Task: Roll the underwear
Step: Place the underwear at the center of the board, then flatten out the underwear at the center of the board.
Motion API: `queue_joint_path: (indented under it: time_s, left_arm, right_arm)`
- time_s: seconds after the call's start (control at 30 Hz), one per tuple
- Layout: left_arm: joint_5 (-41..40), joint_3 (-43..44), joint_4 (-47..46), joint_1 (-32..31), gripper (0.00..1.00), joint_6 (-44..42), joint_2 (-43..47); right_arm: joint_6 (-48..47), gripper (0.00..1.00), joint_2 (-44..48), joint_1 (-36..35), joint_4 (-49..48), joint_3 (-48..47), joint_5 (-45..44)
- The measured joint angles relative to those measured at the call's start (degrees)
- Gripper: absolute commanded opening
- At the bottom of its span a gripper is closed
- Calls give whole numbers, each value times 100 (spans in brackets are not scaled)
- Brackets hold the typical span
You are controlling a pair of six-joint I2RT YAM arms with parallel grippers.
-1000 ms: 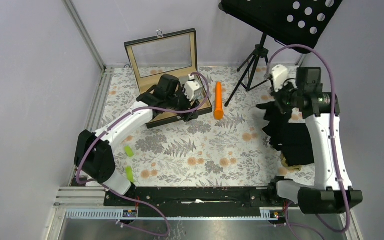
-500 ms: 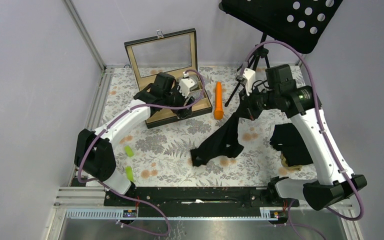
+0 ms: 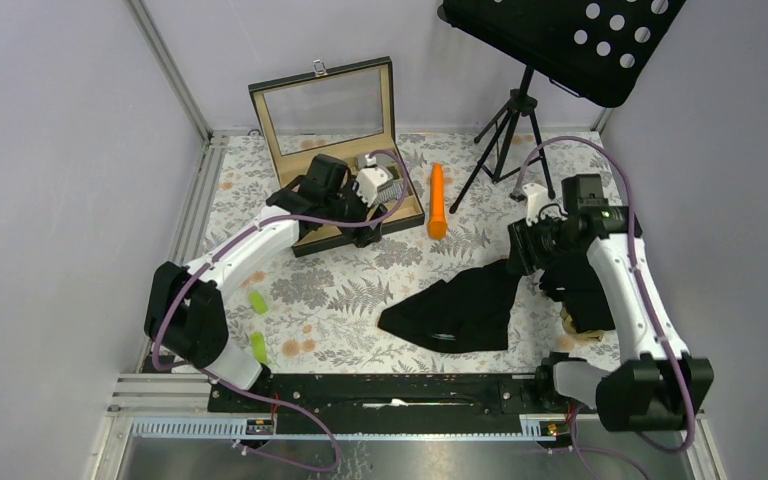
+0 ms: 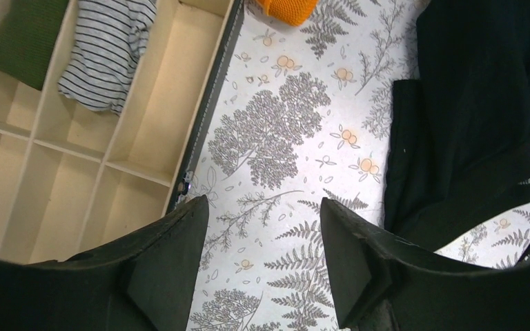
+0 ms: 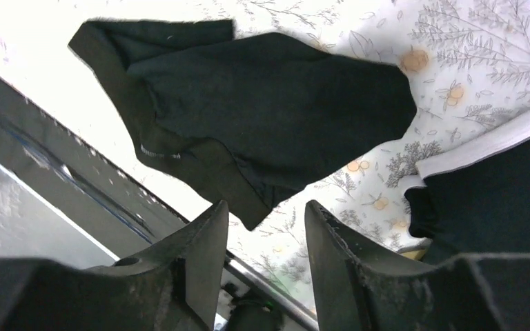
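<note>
One black underwear (image 3: 455, 310) lies spread flat on the flowered table, also seen in the right wrist view (image 5: 269, 117) and the left wrist view (image 4: 476, 117). My right gripper (image 3: 516, 258) hovers well above its right edge, open, with nothing between the fingers (image 5: 266, 210). A pile of black underwear (image 3: 585, 290) sits under the right arm. A light grey striped underwear (image 4: 107, 52) lies in a compartment of the wooden box (image 4: 145, 131). My left gripper (image 3: 368, 222) hangs by the box's front edge, open and empty (image 4: 262, 207).
The open box (image 3: 305, 235) stands at the back left with its lid up. An orange carrot-shaped stick (image 3: 438, 200) lies beside it. A music stand's tripod (image 3: 505, 130) stands at the back right. Two green pieces (image 3: 257, 300) lie at the near left.
My right gripper carried a black underwear from the right-hand pile to the table's middle, lowered it and opened; the garment now lies flat. The left arm barely moved.
</note>
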State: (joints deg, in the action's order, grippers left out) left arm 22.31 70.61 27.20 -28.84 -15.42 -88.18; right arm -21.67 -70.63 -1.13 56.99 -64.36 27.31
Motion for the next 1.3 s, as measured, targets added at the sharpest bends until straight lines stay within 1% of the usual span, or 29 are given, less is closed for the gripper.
queue_joint_path:
  time_s: [0.07,0.13,0.2,0.3,0.33,0.43,0.5,0.57,0.6,0.7,0.8,0.9,1.07,1.17,1.3]
  left_arm:
    - [28,-66,13,0,65,-17,7]
    - [50,-140,20,0,63,-28,7]
    - [92,-210,37,0,56,-81,7]
    - [337,-308,157,0,54,-415,7]
    - [420,-354,192,0,55,-544,13]
    - [754,-802,409,-9,58,-1368,219]
    - [885,-1143,632,-74,60,-1961,457]
    - [962,-1453,809,-225,61,-2592,704]
    - [994,-1547,859,-306,61,-2828,789]
    - [1056,-1727,979,-643,60,-3582,916]
    - [1069,-1884,929,-964,60,-4177,914]
    - [1095,-2210,726,-1130,61,-4601,914]
    - [1141,-2603,367,-1165,62,-5141,916]
    - [1239,-2653,216,-1200,62,-5458,916]
    - [1388,-2653,63,-1318,60,-5838,870]
  right_arm:
    - [-699,49,319,-15,142,4,238]
    - [-1729,45,761,-173,396,105,415]
    - [-2597,39,1169,-511,588,428,439]
    - [-3644,36,1493,-1128,951,1180,308]
    - [-3884,36,1508,-1259,1027,1377,245]
    - [-4658,38,1510,-1462,1023,2039,-42]
    - [-5139,43,1578,-1482,990,2367,-210]
    - [-5637,49,1703,-1491,938,2649,-306]
    - [-5827,51,1751,-1495,925,2739,-328]
    - [-6553,51,1945,-1576,782,3062,-387]
    - [-6992,48,2201,-1698,474,3421,-428]
    - [-7285,47,2347,-1784,127,3709,-450]
    - [-7392,46,2153,-1853,-313,3753,-483]
    - [-7434,47,1969,-1882,-461,3759,-496]
    - [-7530,49,1974,-1934,-566,3836,-487]
